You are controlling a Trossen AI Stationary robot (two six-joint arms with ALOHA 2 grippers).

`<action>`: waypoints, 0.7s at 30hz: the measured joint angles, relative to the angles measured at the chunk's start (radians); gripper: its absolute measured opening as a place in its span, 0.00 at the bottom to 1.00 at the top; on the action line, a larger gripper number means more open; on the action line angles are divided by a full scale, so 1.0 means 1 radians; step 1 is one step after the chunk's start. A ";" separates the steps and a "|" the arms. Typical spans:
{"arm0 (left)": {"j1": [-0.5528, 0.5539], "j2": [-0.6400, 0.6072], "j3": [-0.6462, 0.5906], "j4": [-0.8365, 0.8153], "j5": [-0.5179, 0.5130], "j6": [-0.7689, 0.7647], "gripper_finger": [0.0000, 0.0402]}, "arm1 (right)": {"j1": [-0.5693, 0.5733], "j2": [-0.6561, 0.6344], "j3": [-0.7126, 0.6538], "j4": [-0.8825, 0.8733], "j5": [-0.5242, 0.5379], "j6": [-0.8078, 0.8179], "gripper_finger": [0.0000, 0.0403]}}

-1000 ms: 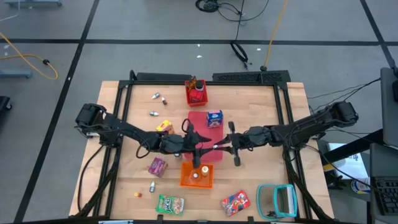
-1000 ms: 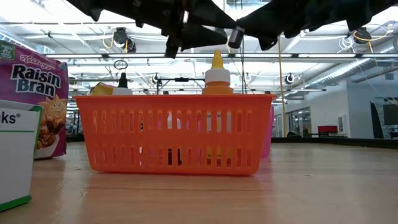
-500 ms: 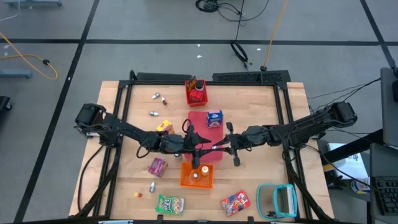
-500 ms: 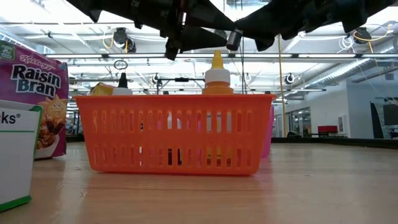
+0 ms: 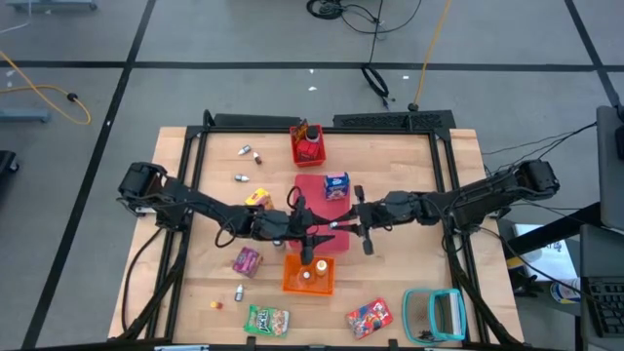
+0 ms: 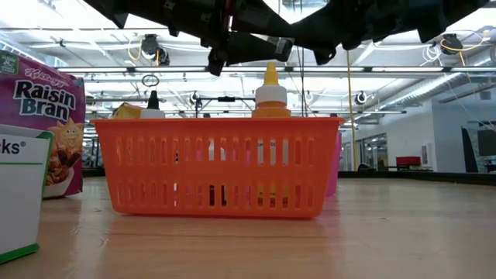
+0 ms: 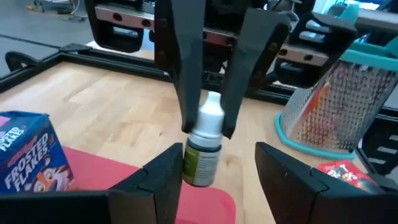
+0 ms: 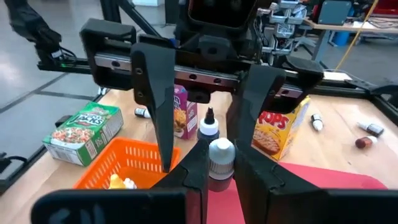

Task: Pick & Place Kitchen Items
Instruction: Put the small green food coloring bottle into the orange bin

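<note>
My right gripper (image 8: 221, 171) is shut on a small bottle (image 7: 203, 152) with a white cap and a green label, above the flat red mat (image 5: 314, 188) at the table's middle. My left gripper (image 7: 217, 180) is open, facing the right one. Its fingers stand on either side of the bottle's body. In the high view the two grippers meet, the left (image 5: 324, 234) and the right (image 5: 345, 224), just beyond the orange basket (image 5: 308, 276). In the low view both hang above the basket (image 6: 217, 167). My right gripper pinches the bottle at its white cap end (image 7: 212, 112) between its two fingers. The fingers (image 7: 186, 74) come slanting from the table's right side. The labelled body (image 7: 200, 163) sticks out past the fingertips, clear of the mat.
The orange basket holds a yellow-tipped bottle (image 6: 270, 89). A red bin (image 5: 308, 147) stands at the far middle. Around lie a blue carton (image 5: 336, 184), a yellow carton (image 5: 257, 199), a pink-purple carton (image 5: 247, 260), a green packet (image 5: 266, 320), a red packet (image 5: 370, 316), tiny bottles (image 5: 241, 178) and the teal-framed object (image 5: 436, 314).
My right gripper has barely moved, still holding the small bottle beside my left gripper, which has stayed where it was with its fingers apart.
</note>
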 joint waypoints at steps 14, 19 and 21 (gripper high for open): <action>0.011 0.000 0.000 0.008 -0.004 -0.002 0.28 | -0.005 0.003 0.006 -0.001 -0.039 0.007 0.11; 0.010 0.000 0.000 0.004 0.002 0.003 0.08 | -0.006 0.003 0.006 -0.004 -0.041 0.010 0.11; 0.010 0.000 0.000 0.002 0.002 0.005 0.05 | -0.006 0.003 0.006 -0.004 -0.041 0.011 0.11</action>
